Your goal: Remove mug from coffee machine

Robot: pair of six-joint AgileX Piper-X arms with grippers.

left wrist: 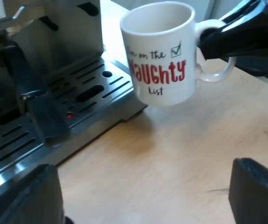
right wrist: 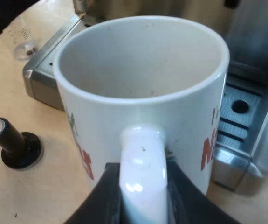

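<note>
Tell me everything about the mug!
The mug is white and shiny, like ceramic, with red "NAUGHTY", black writing and a green ticked box. It is empty and upright, held by its handle between the fingers of the right gripper, seemingly just above the table, beside the machine's tray.

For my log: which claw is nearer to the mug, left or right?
Right. The right claw grips the mug by its handle; the left claw is open, apart from it, over the table.

The left tool (left wrist: 143, 198) and right tool (right wrist: 143, 198) are blocky, plain black.
</note>
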